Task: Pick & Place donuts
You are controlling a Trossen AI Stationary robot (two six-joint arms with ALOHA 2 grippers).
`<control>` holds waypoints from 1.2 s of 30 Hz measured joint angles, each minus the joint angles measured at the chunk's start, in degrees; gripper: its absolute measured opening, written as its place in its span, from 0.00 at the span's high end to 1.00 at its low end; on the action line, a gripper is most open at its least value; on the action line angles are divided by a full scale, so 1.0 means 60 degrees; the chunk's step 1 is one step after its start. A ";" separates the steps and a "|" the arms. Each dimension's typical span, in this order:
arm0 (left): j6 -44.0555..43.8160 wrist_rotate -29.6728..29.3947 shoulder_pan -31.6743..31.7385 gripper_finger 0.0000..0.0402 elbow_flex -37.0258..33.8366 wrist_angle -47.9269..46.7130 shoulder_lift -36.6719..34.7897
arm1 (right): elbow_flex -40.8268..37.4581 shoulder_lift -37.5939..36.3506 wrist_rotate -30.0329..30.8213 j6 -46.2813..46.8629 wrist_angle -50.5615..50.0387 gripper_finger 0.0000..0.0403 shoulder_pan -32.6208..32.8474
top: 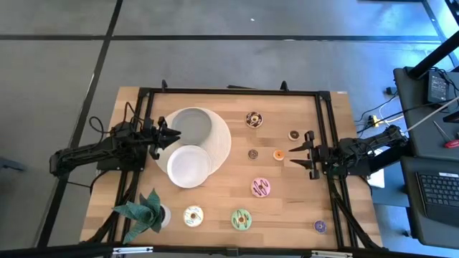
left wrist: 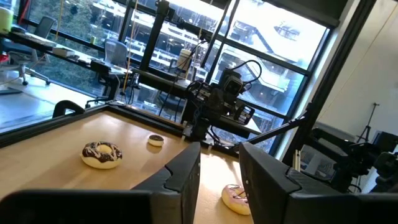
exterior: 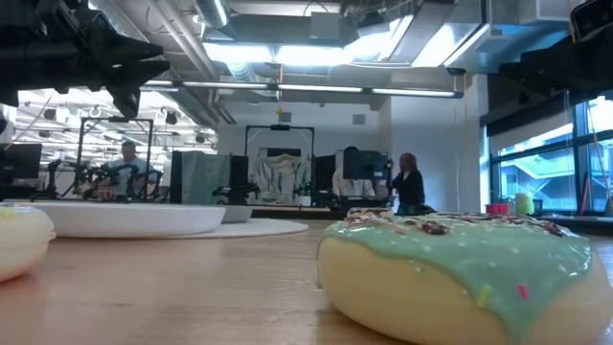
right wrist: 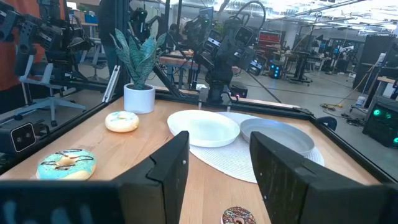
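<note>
In the low view, the green donut (exterior: 465, 273) is cut off at the frame edge. The left gripper (top: 171, 136) is held over the plates (top: 188, 165), the right gripper (top: 297, 156) beside the orange donut (top: 278, 155). Both are seen spread and empty, with the donuts scattered across the table (top: 222, 208).

Eight toy donuts (top: 260, 188) lying flat, scattered apart on the table's right and near side
</note>
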 joint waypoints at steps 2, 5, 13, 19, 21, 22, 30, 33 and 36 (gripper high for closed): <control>0.0003 0.0003 0.0000 0.73 0.0002 -0.0002 0.0000 | 0.0000 0.0000 0.0000 0.0000 0.0000 0.57 -0.0001; 0.0004 0.0004 0.0000 0.73 -0.0001 -0.0001 0.0000 | 0.0000 -0.0001 0.0000 -0.0002 0.0000 0.57 -0.0003; 0.0004 0.0000 0.0000 0.73 0.0002 -0.0002 0.0000 | 0.0000 0.0000 0.0000 -0.0002 0.0000 0.57 -0.0003; 0.0003 0.0000 0.0000 0.73 0.0001 -0.0001 0.0000 | 0.0000 -0.0001 0.0000 0.0002 0.0000 0.57 0.0000; 0.0001 0.0003 0.0000 0.73 0.0001 0.0001 -0.0003 | 0.0000 -0.0001 0.0000 -0.0002 0.0000 0.57 0.0001; 0.0004 0.0000 0.0000 0.73 0.0000 -0.0002 0.0000 | 0.0000 0.0000 0.0000 0.0001 0.0000 0.57 -0.0001; 0.0394 -0.0419 0.0000 0.73 0.0000 0.0001 0.0000 | 0.0000 0.0002 0.0000 0.0000 0.0000 0.57 -0.0003; 0.0391 -0.0475 0.0000 0.73 0.0001 0.0001 -0.0002 | 0.0000 -0.0001 0.0000 0.0000 0.0000 0.57 -0.0001; 0.0485 -0.0445 0.0000 0.73 0.0000 0.0002 -0.0003 | 0.0000 0.0002 0.0000 -0.0001 0.0000 0.57 0.0000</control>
